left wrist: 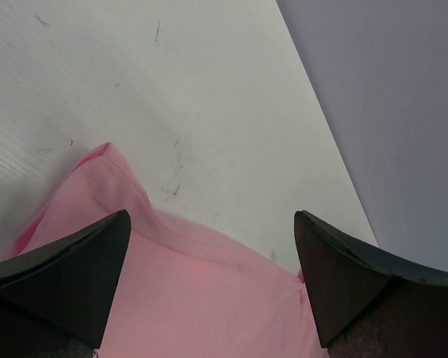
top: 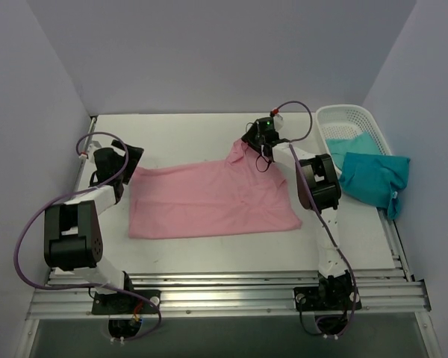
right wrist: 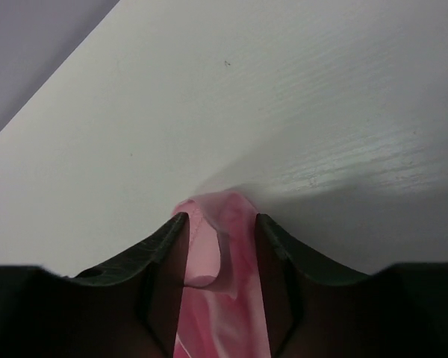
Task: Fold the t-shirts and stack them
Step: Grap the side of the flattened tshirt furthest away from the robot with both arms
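Observation:
A light pink t-shirt (top: 209, 201) lies spread flat across the middle of the table. My right gripper (top: 249, 146) is at the shirt's far right corner, where the cloth rises to a peak. In the right wrist view the jaws of that gripper (right wrist: 220, 218) are closing around a bunched fold of the pink t-shirt (right wrist: 225, 253). My left gripper (top: 131, 159) is at the shirt's far left corner. In the left wrist view it (left wrist: 211, 218) stands wide open, its fingers astride the hem of the pink t-shirt (left wrist: 201, 298) without touching it. A teal t-shirt (top: 375, 179) lies crumpled at the right.
A white lattice basket (top: 349, 119) stands at the back right, with teal cloth spilling from it onto the table. The table's far edge and the grey back wall run close behind both grippers. The aluminium rail (top: 224, 291) runs along the near edge.

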Motion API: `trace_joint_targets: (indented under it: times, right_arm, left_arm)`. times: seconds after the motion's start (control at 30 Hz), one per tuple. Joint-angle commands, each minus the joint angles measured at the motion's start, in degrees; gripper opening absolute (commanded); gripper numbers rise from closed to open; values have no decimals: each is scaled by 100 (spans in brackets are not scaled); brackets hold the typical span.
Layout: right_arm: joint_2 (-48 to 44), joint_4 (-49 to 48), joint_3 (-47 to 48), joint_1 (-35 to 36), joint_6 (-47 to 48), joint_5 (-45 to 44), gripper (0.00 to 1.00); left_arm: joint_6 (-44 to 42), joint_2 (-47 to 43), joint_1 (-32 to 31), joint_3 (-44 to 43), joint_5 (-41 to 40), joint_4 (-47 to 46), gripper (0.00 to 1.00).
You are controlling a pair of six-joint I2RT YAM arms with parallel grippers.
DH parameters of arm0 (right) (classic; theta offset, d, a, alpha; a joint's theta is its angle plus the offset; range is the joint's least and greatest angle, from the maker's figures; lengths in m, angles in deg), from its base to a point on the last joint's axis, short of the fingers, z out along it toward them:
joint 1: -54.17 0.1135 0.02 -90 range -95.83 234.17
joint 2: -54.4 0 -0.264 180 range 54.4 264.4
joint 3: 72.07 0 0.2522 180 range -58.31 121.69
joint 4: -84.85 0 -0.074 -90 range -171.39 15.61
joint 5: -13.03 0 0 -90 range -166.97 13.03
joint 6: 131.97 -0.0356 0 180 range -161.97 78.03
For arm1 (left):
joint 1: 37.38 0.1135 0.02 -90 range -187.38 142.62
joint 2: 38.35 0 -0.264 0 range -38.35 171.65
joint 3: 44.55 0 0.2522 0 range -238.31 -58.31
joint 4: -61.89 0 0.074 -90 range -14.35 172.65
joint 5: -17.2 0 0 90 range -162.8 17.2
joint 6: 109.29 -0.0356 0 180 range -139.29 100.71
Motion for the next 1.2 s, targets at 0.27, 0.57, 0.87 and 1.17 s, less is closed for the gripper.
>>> trace_joint_targets:
  times: [0.27, 0.57, 0.87, 1.17]
  right_arm:
    - [168, 252, 32, 63, 99, 132, 5]
    - [11, 225, -196, 28, 143, 79, 0]
    - [-455, -3, -864, -147, 178, 97, 0]
    - [-526, -170, -1163, -271, 126, 202, 0]
  left_arm:
    - [43, 327, 111, -141, 147, -416, 100]
    - [-89, 617, 252, -448, 7, -268, 100]
    - [86, 1768, 682, -1590, 278, 216, 92]
    - [87, 1664, 683, -1582, 402, 392, 91]
